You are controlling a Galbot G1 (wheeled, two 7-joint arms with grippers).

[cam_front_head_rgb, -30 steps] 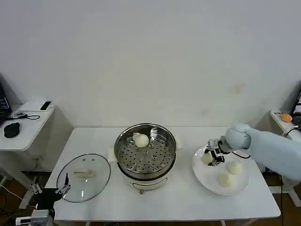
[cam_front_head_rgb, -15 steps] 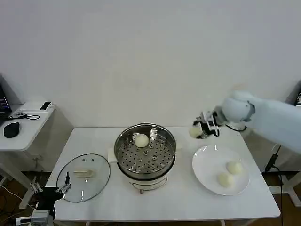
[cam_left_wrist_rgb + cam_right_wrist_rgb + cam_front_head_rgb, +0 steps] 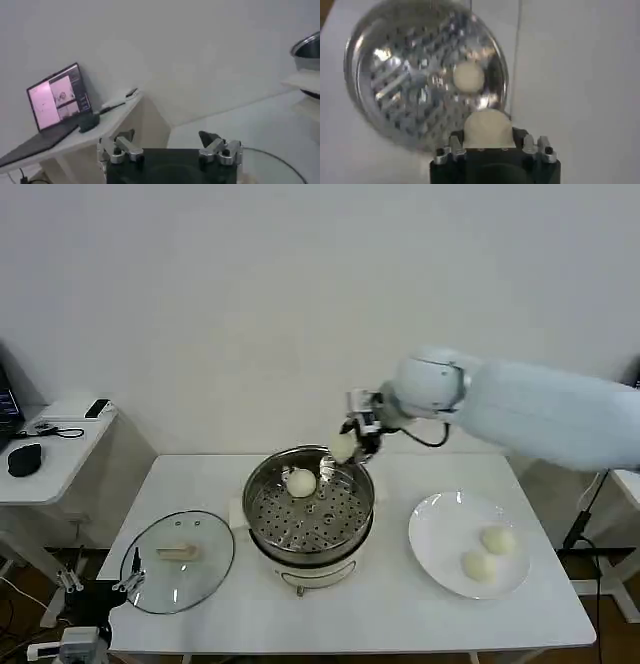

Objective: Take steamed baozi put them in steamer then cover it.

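My right gripper (image 3: pixel 349 446) is shut on a cream-white baozi (image 3: pixel 343 447), held above the far right rim of the shiny steamer (image 3: pixel 262 519). In the right wrist view that baozi (image 3: pixel 488 129) fills the space between the jaws of the right gripper (image 3: pixel 489 142), just outside the steamer rim (image 3: pixel 365 118). One baozi (image 3: pixel 300 482) lies on the perforated tray at the back; the right wrist view shows it too (image 3: pixel 468 77). Two more baozi (image 3: pixel 498 540) (image 3: pixel 479 565) rest on the white plate (image 3: pixel 436 547). My left gripper (image 3: pixel 169 146) is open, raised at the table's left.
The glass lid (image 3: pixel 178 561) with its cream handle lies flat on the table left of the steamer. A side table (image 3: pixel 52 454) with a mouse and cables stands at the left; the left wrist view shows a laptop (image 3: pixel 57 99) on it.
My right arm lifted one baozi off the plate and carried it left, from above the plate to the steamer's far right rim. Two baozi remain on the plate.
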